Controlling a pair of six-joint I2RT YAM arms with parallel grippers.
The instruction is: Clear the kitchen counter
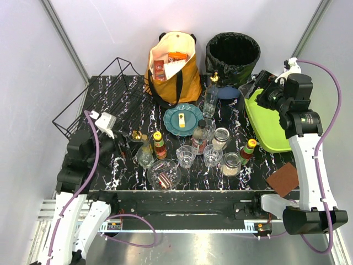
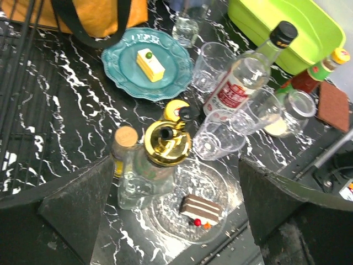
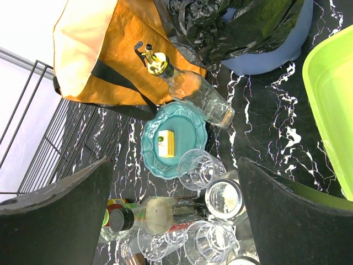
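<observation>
The kitchen counter is black with white veins and is crowded in the middle. On it stand a teal plate with yellow cake, a clear plate with chocolate cake, several bottles, glasses and jars. My left gripper is open and empty, hovering over the counter's left side; in its wrist view it frames a gold-capped bottle and the chocolate cake. My right gripper is open and empty, high over the back right; its wrist view looks down on a glass and a black-capped bottle.
An orange tote bag and a black-lined bin stand at the back. A lime-green tray lies at the right, a brown sponge at the front right. A black wire rack sits at the back left.
</observation>
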